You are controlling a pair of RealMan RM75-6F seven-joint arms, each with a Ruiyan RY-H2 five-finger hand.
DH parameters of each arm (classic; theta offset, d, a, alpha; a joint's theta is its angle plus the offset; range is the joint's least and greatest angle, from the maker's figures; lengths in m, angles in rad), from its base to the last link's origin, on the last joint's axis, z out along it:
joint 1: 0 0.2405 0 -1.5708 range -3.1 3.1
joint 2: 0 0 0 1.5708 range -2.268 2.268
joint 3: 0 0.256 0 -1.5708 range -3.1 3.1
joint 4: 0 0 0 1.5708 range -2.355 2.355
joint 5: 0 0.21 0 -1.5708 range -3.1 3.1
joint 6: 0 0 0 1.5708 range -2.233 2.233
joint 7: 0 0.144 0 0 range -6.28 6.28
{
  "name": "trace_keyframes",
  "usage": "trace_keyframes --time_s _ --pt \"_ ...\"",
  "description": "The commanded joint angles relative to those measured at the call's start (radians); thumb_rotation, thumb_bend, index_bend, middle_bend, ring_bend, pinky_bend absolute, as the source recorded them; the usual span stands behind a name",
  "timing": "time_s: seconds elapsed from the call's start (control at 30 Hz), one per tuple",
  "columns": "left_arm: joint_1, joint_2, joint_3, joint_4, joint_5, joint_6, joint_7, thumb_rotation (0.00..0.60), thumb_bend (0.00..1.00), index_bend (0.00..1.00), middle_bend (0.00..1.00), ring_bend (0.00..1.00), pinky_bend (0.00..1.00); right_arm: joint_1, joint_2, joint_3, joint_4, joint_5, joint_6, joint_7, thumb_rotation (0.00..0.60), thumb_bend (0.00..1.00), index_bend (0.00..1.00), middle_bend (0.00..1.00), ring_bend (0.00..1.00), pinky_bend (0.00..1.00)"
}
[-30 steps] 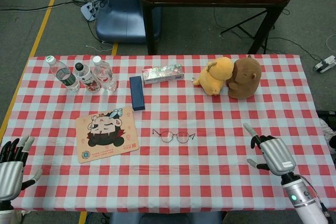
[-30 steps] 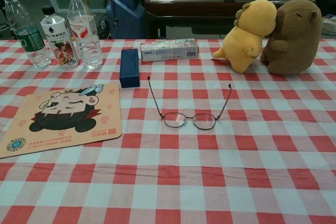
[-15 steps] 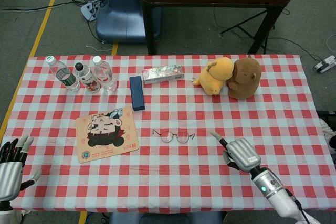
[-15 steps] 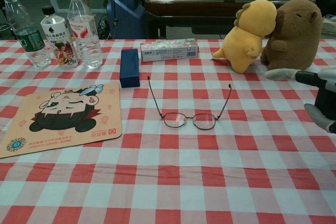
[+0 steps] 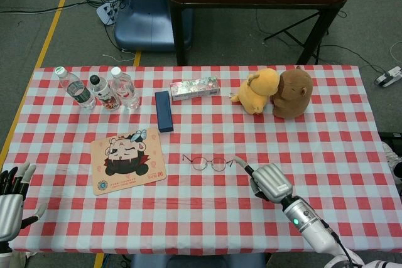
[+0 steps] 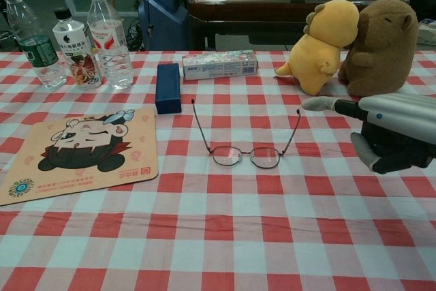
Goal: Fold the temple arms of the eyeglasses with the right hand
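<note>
Head view: the eyeglasses (image 5: 211, 163) lie near the middle of the table (image 5: 326, 149), lenses toward the robot, both temple arms unfolded and pointing toward the far edge. The right hand (image 5: 269, 182) is just to the right of the eyeglasses, one extended finger reaching toward the right temple end; contact cannot be confirmed from either view. Its fingers (image 6: 325, 103) are apart and hold nothing; in the chest view one finger points left above the cloth while others curl downward. The left hand (image 5: 11, 200) is at the near left corner of the table, fingers spread, holding nothing. A cartoon mouse pad (image 5: 128, 160) lies left of the eyeglasses. A dark blue case (image 5: 164, 110) and a patterned box (image 5: 195, 88) lie farther back. Three bottles (image 5: 99, 88) stand at the far left. Two plush toys (image 5: 277, 91) sit touching at the far right.
</note>
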Motion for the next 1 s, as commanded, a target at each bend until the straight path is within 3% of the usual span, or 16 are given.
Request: trace_keyframes --time_s 0.03,0.33,1.0 --pt "0.000 0.000 0.000 0.002 0.001 -0.001 -0.002 0.600 0.25 0.00 0.00 0.00 0.00 0.002 -0.010 -0.005 0.005 0.005 0.007 -0.010 0.600 0.78 0.00 1.00 1.00 1.00" --pt "-0.001 -0.002 0.001 0.004 0.003 -0.002 -0.004 0.600 0.25 0.00 0.00 0.00 0.00 0.020 -0.057 -0.007 0.031 0.017 0.013 -0.053 0.600 0.78 0.00 1.00 1.00 1.00" --pt "0.008 -0.002 0.001 0.015 0.000 0.004 -0.019 0.600 0.25 0.00 0.00 0.00 0.00 0.130 -0.190 0.029 0.125 0.126 -0.094 -0.104 0.600 0.78 0.00 1.00 1.00 1.00"
